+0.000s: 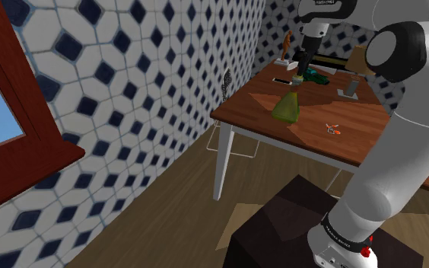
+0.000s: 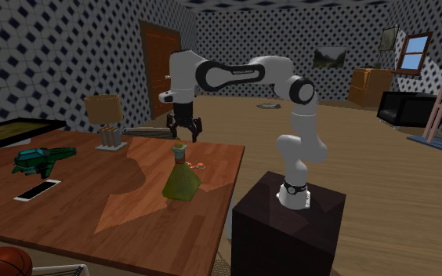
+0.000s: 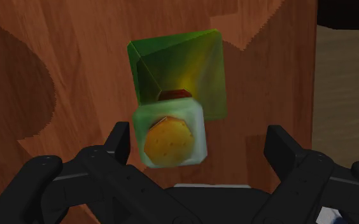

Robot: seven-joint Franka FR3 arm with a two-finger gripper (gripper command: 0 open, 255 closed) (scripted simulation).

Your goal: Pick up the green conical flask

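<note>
**Open gripper poised over the one flask**

Shoulder view: one green flask (image 1: 287,106) stands upright on the table (image 1: 312,141). The gripper (image 1: 300,76) hangs just above its neck, probably lining up a top-down grasp.

Second exterior view: one flask, one lamp (image 2: 106,110), one phone (image 2: 37,189).

Wrist view: two fingers (image 3: 122,143) are spread wide either side of the stopper (image 3: 170,139), holding nothing.

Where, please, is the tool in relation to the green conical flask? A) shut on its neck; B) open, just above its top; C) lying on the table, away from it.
B: the tool hangs over the green conical flask, its fingers apart either side of the stoppered top.
</note>
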